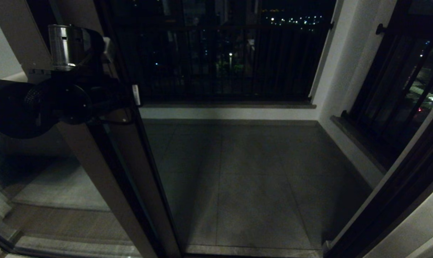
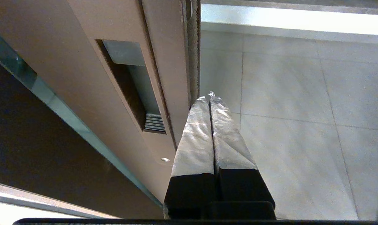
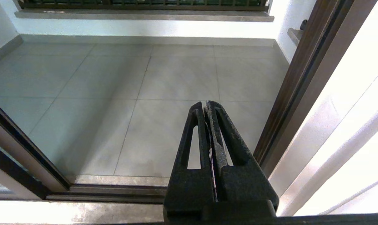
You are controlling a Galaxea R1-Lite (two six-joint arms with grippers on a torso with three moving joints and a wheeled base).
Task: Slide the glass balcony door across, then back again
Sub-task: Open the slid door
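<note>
The glass balcony door [image 1: 105, 172] stands at the left of the doorway, its brown stile slanting down to the threshold, with the opening to its right. Its stile [image 2: 82, 78] carries a recessed handle slot [image 2: 129, 87] and a small screw [image 2: 165, 159]. My left gripper [image 1: 134, 96] is shut and empty. Its taped fingertips [image 2: 209, 97] lie against the door's outer edge on the opening side, beside the slot and not in it. My right gripper [image 3: 206, 104] is shut and empty, hanging low over the threshold near the right jamb; the head view does not show it.
The tiled balcony floor [image 1: 245, 172] lies beyond the opening, bounded by a dark railing [image 1: 220, 61] and a white wall [image 1: 341, 71]. The fixed door jamb [image 3: 301, 78] stands on the right. The floor track [image 3: 113, 193] crosses the threshold.
</note>
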